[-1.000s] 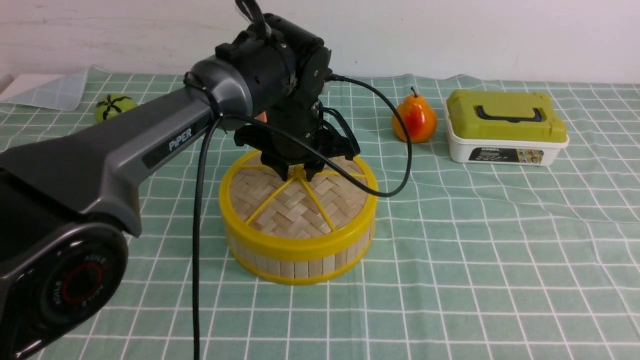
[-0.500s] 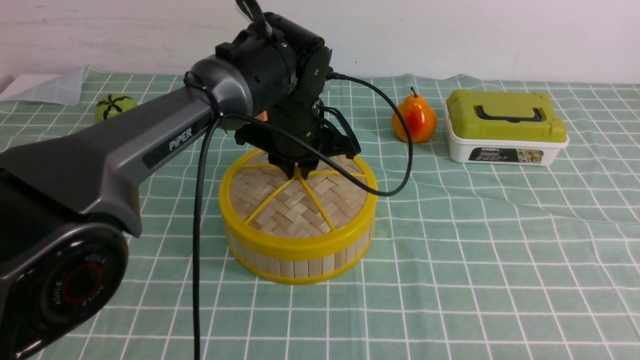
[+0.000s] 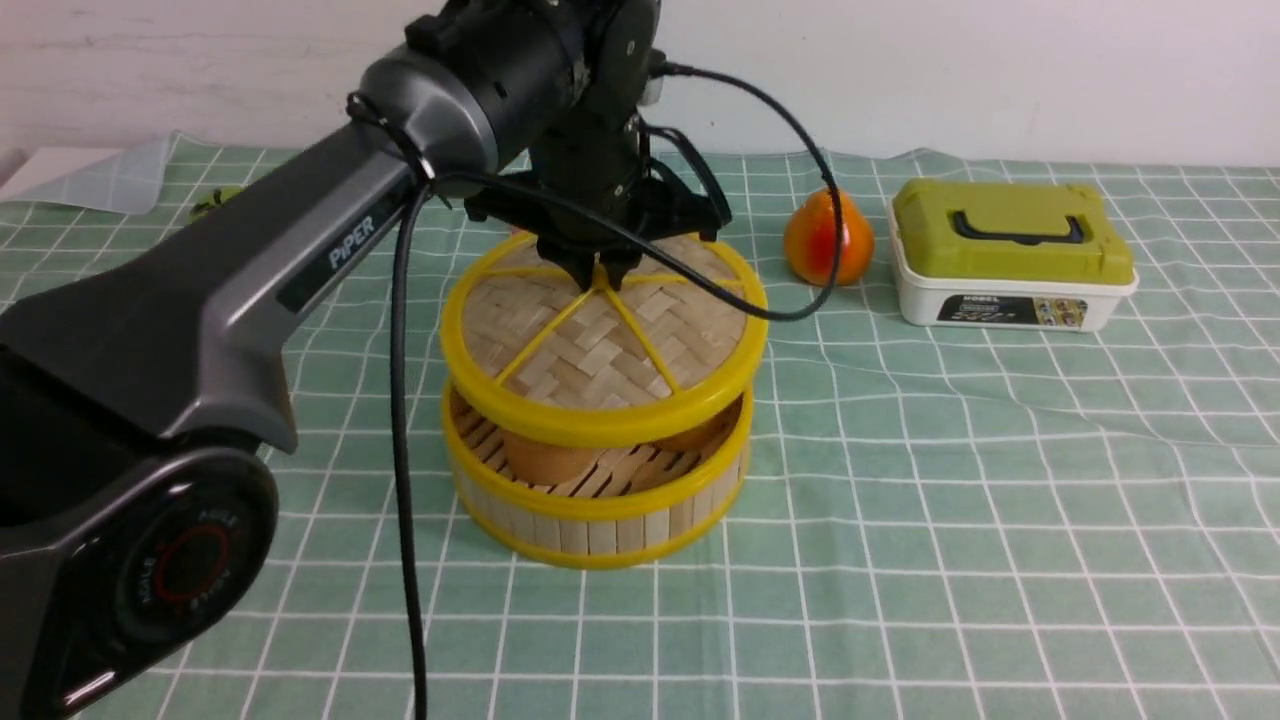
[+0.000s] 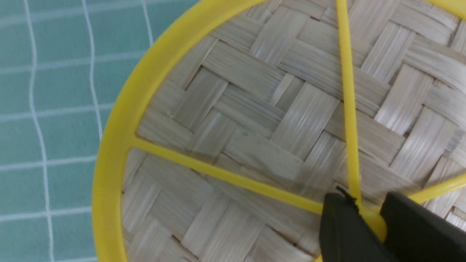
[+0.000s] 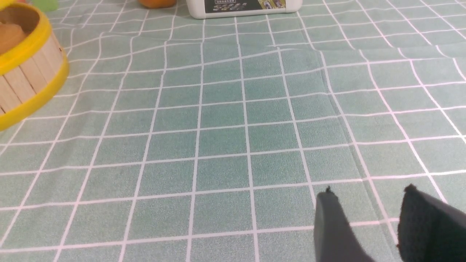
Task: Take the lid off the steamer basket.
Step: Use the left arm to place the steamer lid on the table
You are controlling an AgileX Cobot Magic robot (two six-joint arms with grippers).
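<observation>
The lid [image 3: 600, 340], woven tan bamboo with a yellow rim and spokes, hangs level a little above the steamer basket [image 3: 600, 500], clear of its top ring. My left gripper [image 3: 598, 272] is shut on the lid's yellow centre knob; the left wrist view shows the knob pinched between the black fingers [image 4: 371, 222] with the lid [image 4: 255, 120] filling the frame. Brown rounded food shows inside the open basket. My right gripper [image 5: 367, 214] is open and empty above bare cloth, well to the right of the basket [image 5: 25, 76].
An orange pear [image 3: 828, 240] and a white box with a green handled lid [image 3: 1010, 255] stand at the back right. A green ball [image 3: 215, 200] is partly hidden behind my left arm at the back left. The table has green checked cloth.
My left gripper closed on the centre knob and rose, lifting the lid off the basket; a gap now shows between lid and basket.
</observation>
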